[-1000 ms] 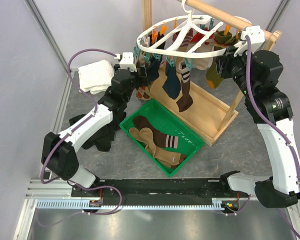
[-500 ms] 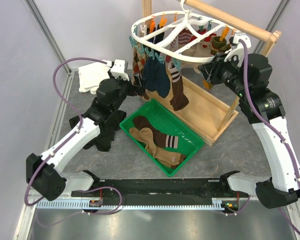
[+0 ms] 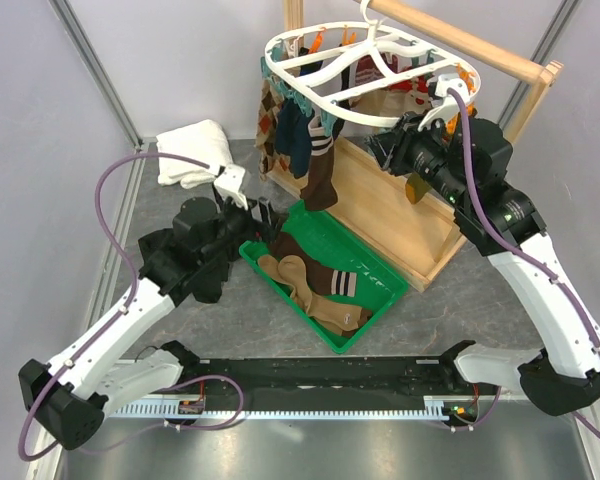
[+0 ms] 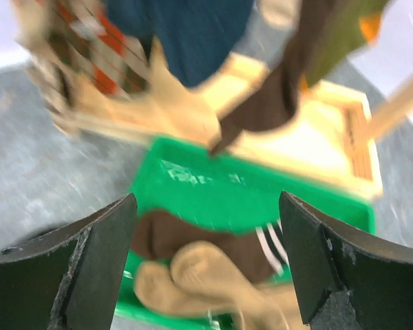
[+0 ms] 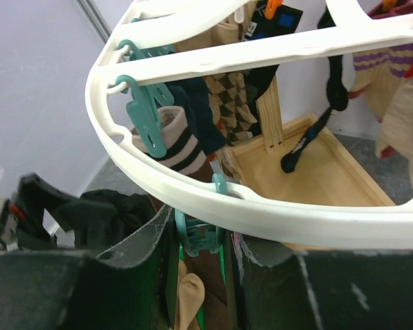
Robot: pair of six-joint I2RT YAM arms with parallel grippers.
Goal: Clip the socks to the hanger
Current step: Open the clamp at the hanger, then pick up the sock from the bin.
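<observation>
Left hand [image 3: 263, 214]: moved level toward the front since the earlier frame; fingers wide apart, nothing held.
Right hand [image 5: 199, 275]: clamped on a teal clip [image 5: 201, 237] under the hanger rim, above the tray's far side.
Socks [image 4: 193, 271]: loose ones are heaped in the tray; others are pegged above it.
Risk: tangled socks may be lifted together; the tilted hanger may swing if released.
Views: the clip grip is shown only by the right wrist view.

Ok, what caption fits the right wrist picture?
Right end effector closed on a teal clip beneath the white hanger, socks behind.
</observation>
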